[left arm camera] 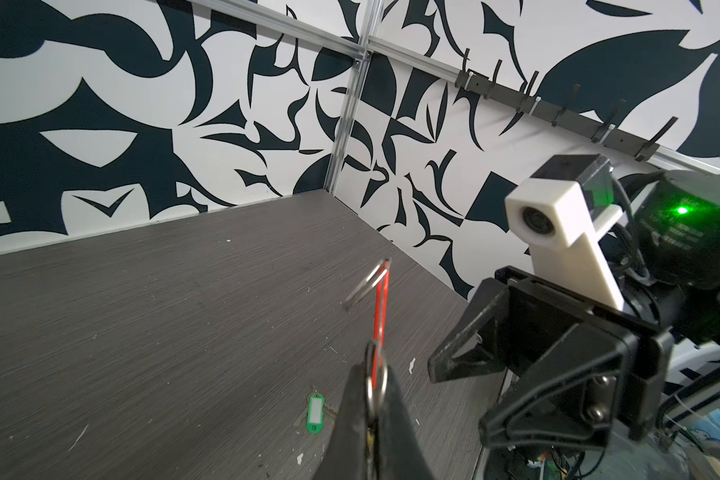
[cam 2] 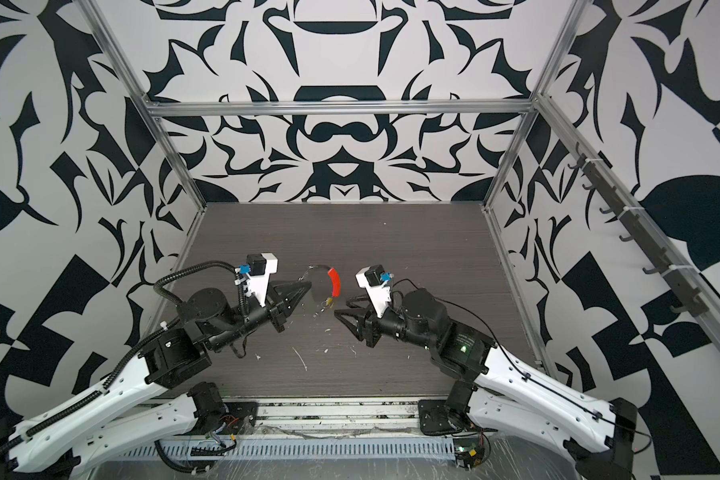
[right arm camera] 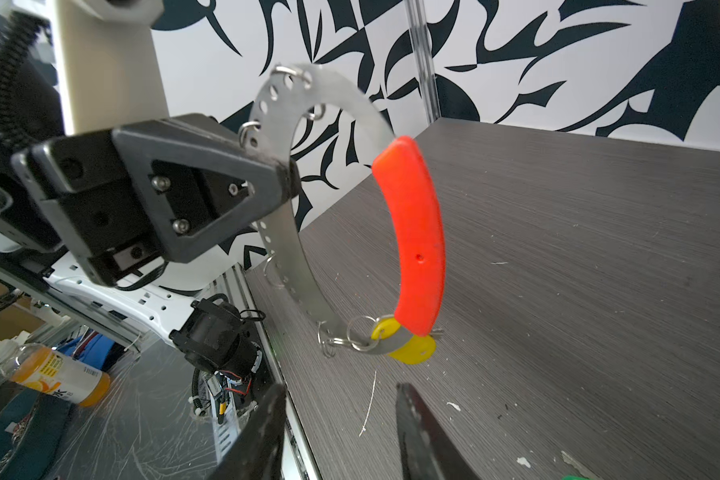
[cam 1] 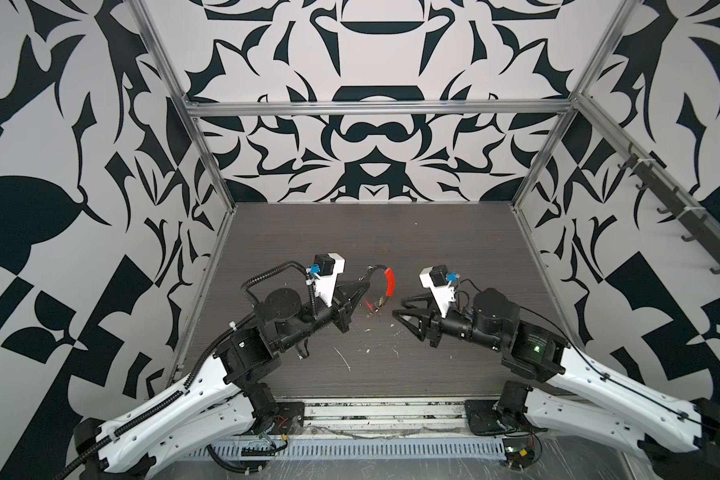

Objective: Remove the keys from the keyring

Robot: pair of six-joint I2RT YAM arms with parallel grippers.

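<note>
left gripper clamps keyring (aloft over table middle) | right gripper agape, just beside

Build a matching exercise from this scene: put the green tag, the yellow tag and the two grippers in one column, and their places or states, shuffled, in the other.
Column one:
1. green tag
2. yellow tag
3. left gripper
4. right gripper

Column two:
A. open, holding nothing
B. lying on the table
C. shut on the keyring
D. hanging at the keyring's lower end

Pairs: 1-B, 2-D, 3-C, 4-A
</note>
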